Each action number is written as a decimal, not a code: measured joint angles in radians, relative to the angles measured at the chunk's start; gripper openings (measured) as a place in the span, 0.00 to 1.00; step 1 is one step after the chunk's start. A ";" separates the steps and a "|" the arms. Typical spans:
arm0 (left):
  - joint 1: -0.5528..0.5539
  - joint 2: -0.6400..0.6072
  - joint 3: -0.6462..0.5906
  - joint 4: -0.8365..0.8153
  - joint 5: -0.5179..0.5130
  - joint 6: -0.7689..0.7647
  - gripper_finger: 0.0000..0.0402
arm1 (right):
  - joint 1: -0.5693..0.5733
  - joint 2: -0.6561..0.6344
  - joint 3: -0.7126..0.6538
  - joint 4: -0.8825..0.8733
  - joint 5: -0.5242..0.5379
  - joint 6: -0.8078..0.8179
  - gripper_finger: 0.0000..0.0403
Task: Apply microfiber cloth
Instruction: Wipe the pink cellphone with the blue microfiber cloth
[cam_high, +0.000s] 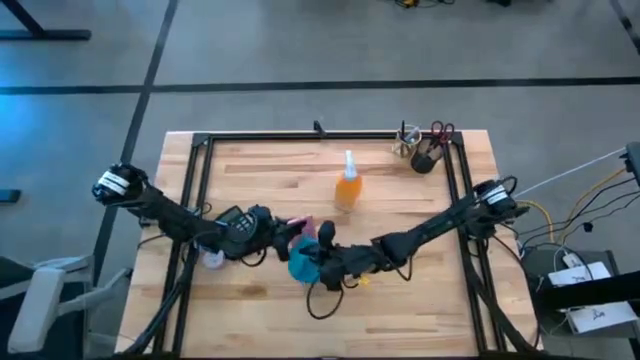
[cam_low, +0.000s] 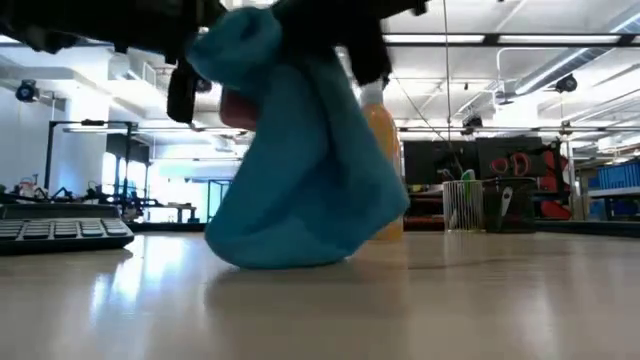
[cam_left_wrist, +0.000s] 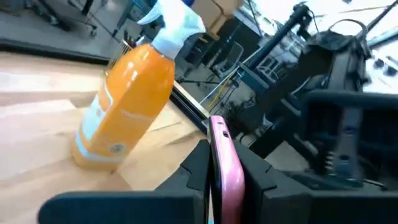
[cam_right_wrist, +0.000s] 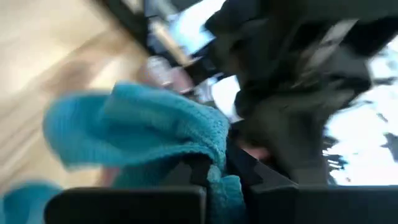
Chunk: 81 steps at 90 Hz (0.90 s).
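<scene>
Seen from above, the cloth (cam_high: 303, 263) is only a small turquoise patch on the counter (cam_high: 420, 310), on the near side of the orange bottle (cam_high: 347, 187), half hidden under the two arms that meet there. The low view shows what that view cannot: the cloth (cam_low: 300, 160) hangs as a tall bundle, pinched at its top and lifted there, its long axis close to upright, its wide lower end resting on the counter (cam_low: 400, 310) in front of the bottle (cam_low: 383, 165).

The right gripper (cam_high: 322, 262), just beside the cloth and nearer than the bottle, is clamped on the cloth's upper end; its wrist view shows turquoise folds (cam_right_wrist: 143, 134) bunched between the dark fingers (cam_right_wrist: 186, 171).

The left gripper (cam_high: 283, 240), on the cloth's other side and also nearer than the bottle, is closed on a thin pink-edged phone (cam_left_wrist: 224, 165) held on edge between its fingers (cam_left_wrist: 193, 168). Only that wrist view shows the phone (cam_high: 297, 225) clearly, with the bottle (cam_left_wrist: 127, 106) standing upright just beyond it.

Behind the bottle, at the counter's far right corner, a holder (cam_high: 425, 155) carries scissors (cam_high: 442, 130).
</scene>
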 joint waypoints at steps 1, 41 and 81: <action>0.002 0.006 0.001 0.006 -0.001 -0.005 0.05 | 0.000 0.004 0.003 0.008 0.004 -0.012 0.00; 0.014 0.056 0.039 0.134 0.010 0.069 0.05 | -0.022 0.013 0.053 -0.206 -0.028 0.063 0.00; -0.013 -0.035 -0.075 0.137 0.194 0.228 0.05 | -0.041 -0.157 0.107 -0.608 -0.039 0.188 0.00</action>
